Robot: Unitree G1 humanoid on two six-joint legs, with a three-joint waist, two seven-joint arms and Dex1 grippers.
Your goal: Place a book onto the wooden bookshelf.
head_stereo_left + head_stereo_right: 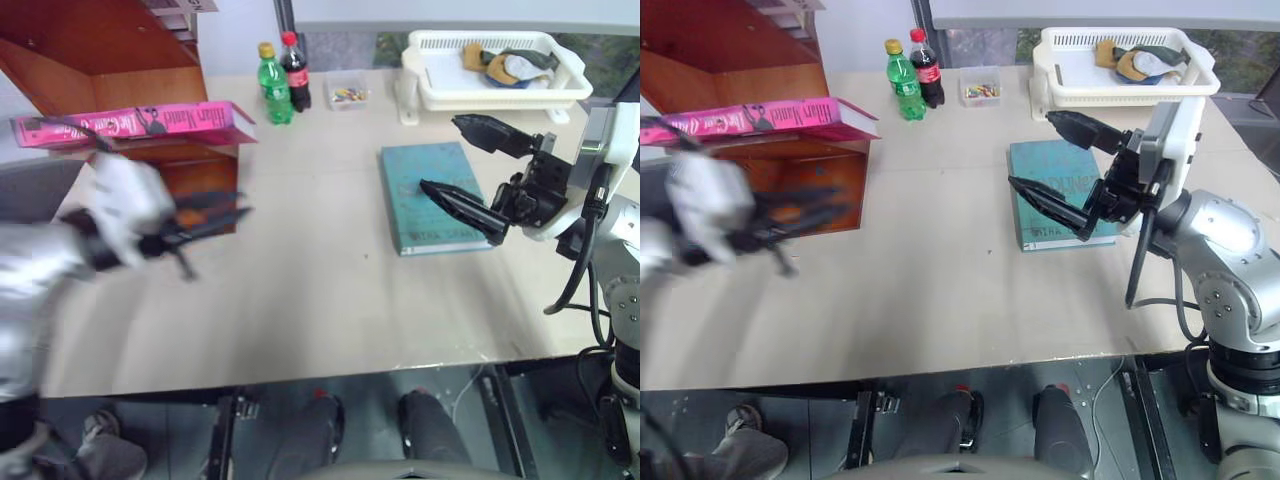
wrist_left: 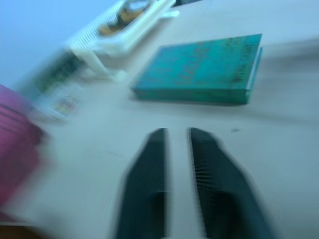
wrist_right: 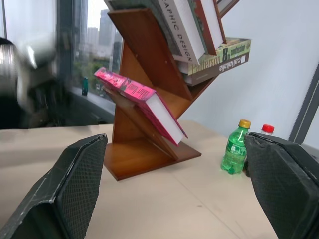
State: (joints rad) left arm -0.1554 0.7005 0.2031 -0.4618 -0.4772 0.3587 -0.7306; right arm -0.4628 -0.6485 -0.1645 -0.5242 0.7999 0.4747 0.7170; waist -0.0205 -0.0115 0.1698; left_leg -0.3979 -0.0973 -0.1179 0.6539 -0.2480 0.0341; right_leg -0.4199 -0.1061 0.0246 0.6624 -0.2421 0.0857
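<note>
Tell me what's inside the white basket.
The basket holds a heap of yellow, white and dark items, possibly cloth or gloves. Its walls hide whatever lies beneath them.

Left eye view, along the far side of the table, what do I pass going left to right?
Wooden bookshelf with the book → green bottle → cola bottle → small clear box → white basket.

bare table [image 1: 300, 300] middle, teal book [image 1: 432, 196] right, bottles [image 1: 283, 80] and basket [image 1: 495, 70] behind
</note>
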